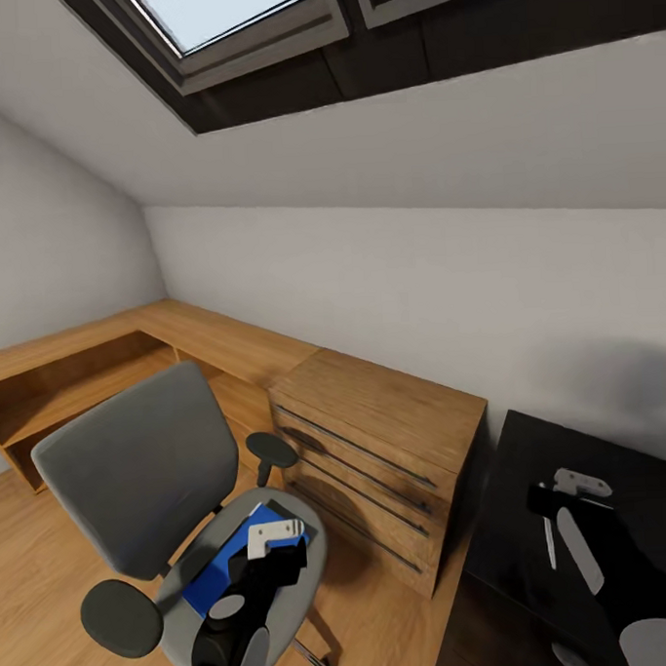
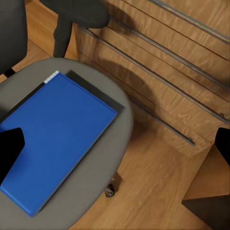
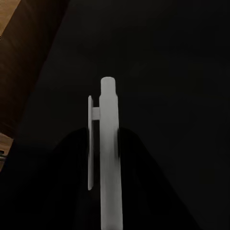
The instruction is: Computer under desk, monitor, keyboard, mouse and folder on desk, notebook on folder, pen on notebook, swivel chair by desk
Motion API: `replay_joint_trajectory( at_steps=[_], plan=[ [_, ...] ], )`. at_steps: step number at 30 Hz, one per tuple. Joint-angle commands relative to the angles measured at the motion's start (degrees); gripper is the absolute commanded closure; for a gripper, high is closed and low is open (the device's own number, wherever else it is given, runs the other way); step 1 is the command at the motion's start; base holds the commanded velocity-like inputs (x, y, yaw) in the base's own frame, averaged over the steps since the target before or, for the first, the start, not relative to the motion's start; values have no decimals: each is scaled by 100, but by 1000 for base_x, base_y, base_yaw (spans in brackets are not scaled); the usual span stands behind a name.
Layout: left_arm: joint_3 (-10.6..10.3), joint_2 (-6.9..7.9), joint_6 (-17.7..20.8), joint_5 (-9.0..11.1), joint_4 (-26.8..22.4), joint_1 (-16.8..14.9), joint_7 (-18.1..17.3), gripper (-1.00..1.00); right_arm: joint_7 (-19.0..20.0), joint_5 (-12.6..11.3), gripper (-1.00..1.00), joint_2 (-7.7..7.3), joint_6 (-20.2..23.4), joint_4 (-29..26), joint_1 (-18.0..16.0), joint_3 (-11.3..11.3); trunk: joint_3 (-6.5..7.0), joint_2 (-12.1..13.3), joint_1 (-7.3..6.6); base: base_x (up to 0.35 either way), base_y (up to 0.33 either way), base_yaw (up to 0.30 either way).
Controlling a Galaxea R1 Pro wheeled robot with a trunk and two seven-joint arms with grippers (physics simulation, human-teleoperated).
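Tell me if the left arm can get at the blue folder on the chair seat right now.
Probably yes. The left gripper hangs right over the folder, which lies flat and uncovered on the swivel chair seat; its fingers look spread, with nothing in between.

Blue folder (image 2: 55,139) lies flat on the grey swivel chair (image 1: 135,470); pale pen (image 3: 109,158) over the black desk (image 1: 535,459).

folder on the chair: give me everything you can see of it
The folder is a large, flat, bright blue rectangle with a smooth, plain cover and a pale strip at one corner edge. It lies closed and flat on the grey padded seat of the swivel chair, set diagonally, with a thin dark flat item showing under its far edges. The left gripper hovers above it with fingers apart, not touching it. Nothing rests on its top.
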Motion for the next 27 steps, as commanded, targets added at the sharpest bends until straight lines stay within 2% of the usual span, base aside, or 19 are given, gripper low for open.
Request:
replay_joint_trajectory(
  at_steps=[1,5,6,7,10,12,15,16,18,20,27],
  plan=[
    [-8,1,15,61,-21,-5,57,-100,-52,-50,100,14,-8,12,-5,25,-7,-5,0,0,0,0],
    [-8,1,15,61,-41,-5,152,-100,-74,-31,100,38,-45,46,-9,50,-7,-5,0,0,0,0],
    [-8,1,15,64,-43,-5,246,-100,-80,-26,100,54,-51,53,-9,54,-7,-5,0,0,0,0],
    [-8,1,15,68,-53,-5,530,-100,-122,-19,100,121,-62,81,-13,59,-7,-5,0,0,0,0],
    [-8,1,15,74,-80,-5,657,-100,-212,-12,100,174,-74,196,-30,61,-7,-5,0,0,0,0],
    [-13,-3,15,77,-120,0,731,-100,-303,5,100,235,-227,527,-207,63,-7,-5,0,0,0,0],
    [-13,-4,15,78,-129,16,740,-100,-319,12,100,244,-323,693,-274,67,-7,-5,0,0,0,0],
    [-11,-1,15,78,-185,41,747,-100,-332,17,100,248,-532,1084,-445,70,-7,-5,0,0,0,0],
    [-13,-1,15,78,-197,50,748,-100,-333,23,100,250,-594,1180,-485,70,-7,-5,0,0,0,0],
    [-15,-1,15,78,-217,66,750,-100,-335,117,100,252,-730,1380,-556,70,-7,-5,0,0,0,0],
    [-9,1,15,78,-282,81,750,-100,-343,289,100,254,-910,1571,-622,62,-7,-5,0,0,0,0]
  ],
)
